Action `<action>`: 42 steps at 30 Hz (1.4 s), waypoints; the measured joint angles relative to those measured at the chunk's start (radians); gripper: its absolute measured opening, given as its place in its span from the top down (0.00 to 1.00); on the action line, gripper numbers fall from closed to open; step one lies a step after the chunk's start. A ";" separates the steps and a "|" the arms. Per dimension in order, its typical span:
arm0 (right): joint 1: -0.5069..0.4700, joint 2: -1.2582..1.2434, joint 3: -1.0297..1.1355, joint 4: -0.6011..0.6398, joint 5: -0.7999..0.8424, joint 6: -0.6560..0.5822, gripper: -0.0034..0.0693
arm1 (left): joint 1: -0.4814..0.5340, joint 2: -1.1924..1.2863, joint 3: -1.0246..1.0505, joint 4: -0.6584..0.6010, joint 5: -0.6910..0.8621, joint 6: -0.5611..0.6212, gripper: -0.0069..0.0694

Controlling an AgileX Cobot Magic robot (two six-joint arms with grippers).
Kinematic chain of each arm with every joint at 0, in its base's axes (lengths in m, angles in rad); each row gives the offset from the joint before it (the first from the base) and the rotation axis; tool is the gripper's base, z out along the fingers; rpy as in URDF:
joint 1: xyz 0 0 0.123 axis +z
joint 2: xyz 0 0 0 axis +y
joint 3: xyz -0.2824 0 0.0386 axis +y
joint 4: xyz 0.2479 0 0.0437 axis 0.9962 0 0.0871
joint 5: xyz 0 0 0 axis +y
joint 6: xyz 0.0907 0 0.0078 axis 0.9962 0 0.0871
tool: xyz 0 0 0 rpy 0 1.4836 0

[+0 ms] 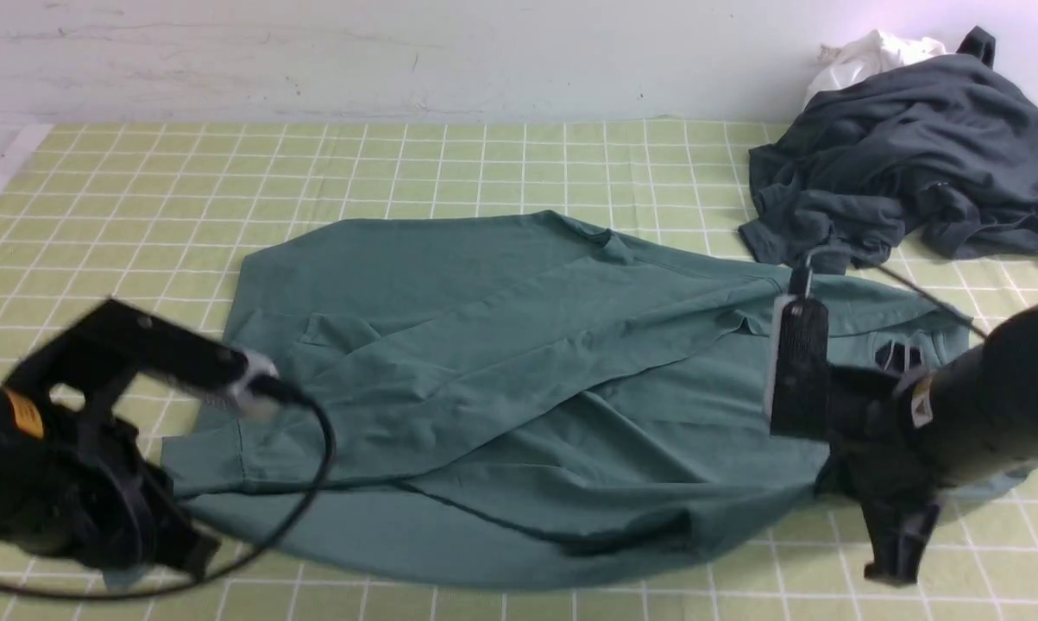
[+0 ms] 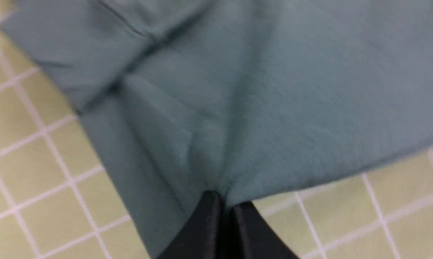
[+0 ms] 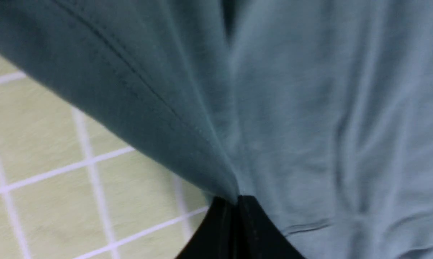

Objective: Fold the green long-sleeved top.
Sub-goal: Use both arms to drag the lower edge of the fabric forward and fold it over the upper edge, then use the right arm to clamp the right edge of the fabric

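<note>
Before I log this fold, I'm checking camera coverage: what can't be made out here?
Left wrist view: the left gripper pinches the green top, but blur smears fabric detail.
Right wrist view: the right gripper is cut off by the frame edge.
Front view: the left arm and right arm cover both grips; the dark garment hides most of the white cloth.

Green top: soft matt cloth, creased. Table cover: matt, smooth. Left end effector: black matt plastic.
</note>
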 joint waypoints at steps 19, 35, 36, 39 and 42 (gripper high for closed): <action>-0.147 0.571 -0.659 -0.164 -0.371 0.149 0.96 | 0.113 0.891 -0.938 0.165 -0.235 -0.069 0.91; -0.180 0.696 -0.895 -0.154 -0.225 0.593 0.54 | 0.113 1.258 -1.493 0.327 -0.081 -0.278 0.32; -0.180 0.679 -0.916 -0.143 -0.164 0.640 0.56 | 0.113 1.247 -1.512 0.328 -0.041 -0.282 0.32; -0.180 0.645 -0.945 -0.120 -0.058 0.659 0.65 | 0.113 1.210 -1.536 0.306 0.077 -0.243 0.40; -0.191 0.636 -0.952 -0.110 0.099 0.668 0.81 | 0.113 1.177 -1.543 0.250 0.259 -0.116 0.59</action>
